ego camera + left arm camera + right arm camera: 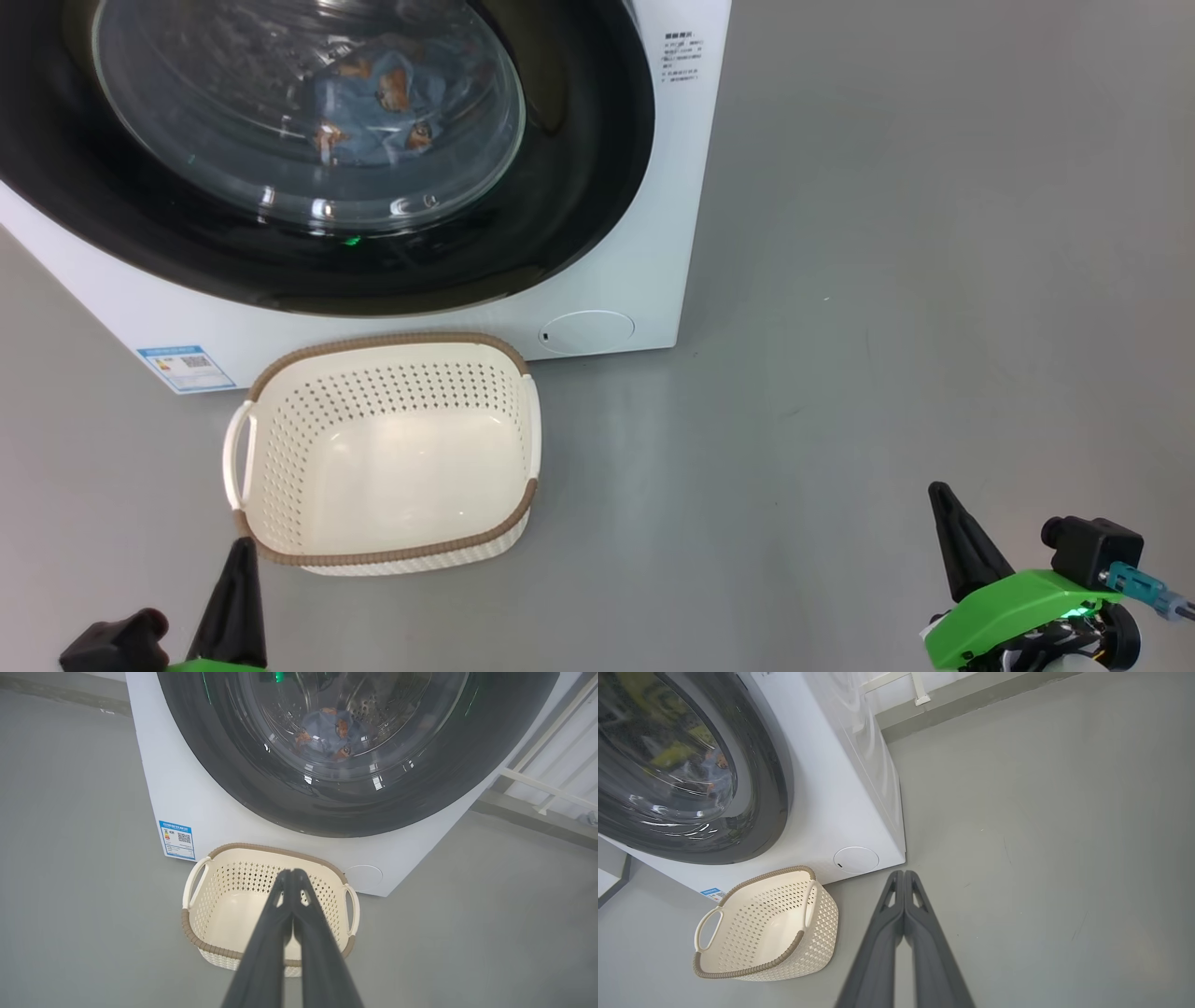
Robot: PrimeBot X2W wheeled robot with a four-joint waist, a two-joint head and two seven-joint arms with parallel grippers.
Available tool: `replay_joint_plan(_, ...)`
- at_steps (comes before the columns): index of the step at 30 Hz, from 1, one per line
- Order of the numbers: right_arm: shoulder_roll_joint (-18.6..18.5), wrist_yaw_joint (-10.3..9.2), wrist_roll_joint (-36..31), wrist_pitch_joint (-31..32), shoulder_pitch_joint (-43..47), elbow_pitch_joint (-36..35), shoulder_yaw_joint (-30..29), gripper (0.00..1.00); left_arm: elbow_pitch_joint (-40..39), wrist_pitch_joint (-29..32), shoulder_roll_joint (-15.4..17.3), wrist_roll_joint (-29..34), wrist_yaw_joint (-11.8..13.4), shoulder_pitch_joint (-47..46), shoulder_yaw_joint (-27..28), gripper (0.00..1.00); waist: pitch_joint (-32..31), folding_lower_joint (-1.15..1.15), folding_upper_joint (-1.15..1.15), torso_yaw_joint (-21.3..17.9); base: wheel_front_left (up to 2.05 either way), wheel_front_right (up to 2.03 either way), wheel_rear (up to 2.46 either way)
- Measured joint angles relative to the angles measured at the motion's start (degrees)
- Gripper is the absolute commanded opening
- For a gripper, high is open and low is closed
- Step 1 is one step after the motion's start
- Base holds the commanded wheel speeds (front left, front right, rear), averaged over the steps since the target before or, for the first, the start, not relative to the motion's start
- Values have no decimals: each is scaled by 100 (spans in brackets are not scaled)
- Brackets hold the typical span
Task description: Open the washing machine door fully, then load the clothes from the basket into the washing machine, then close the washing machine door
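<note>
**On the floor [887, 327] before the washer: current status**

1. My left gripper [290, 873] is fully closed, its two dark fingers pressed tip to tip, with nothing between them. In the head view it sits low at the left, near the basket's near left corner.
2. My right gripper [903, 873] is likewise closed and holds nothing. It hangs over bare grey floor, well apart from the basket, to its right.
3. Next out is the basket [392, 392]. It stands upright on the floor, just in front of the washing machine [616, 280], left of centre. Its bare cream bottom is visible.
4. A small blue label [187, 367] is stuck low on the machine's white front at the left. A round white cap [586, 331] sits low at the right.
5. The washing machine door [579, 187] lies closed against the front panel.
6. The clothes [383, 103] are inside the drum. Blue fabric with orange prints shows through the door glass.
</note>
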Motion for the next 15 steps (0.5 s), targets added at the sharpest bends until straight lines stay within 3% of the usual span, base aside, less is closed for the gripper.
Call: replay_joint_plan(15, 74, 0, 756, 250, 0, -153, -130, 0, -79, 247, -18, -855, 100, -1, 47, 0, -102, 0, 3, 34, 0, 0, 0)
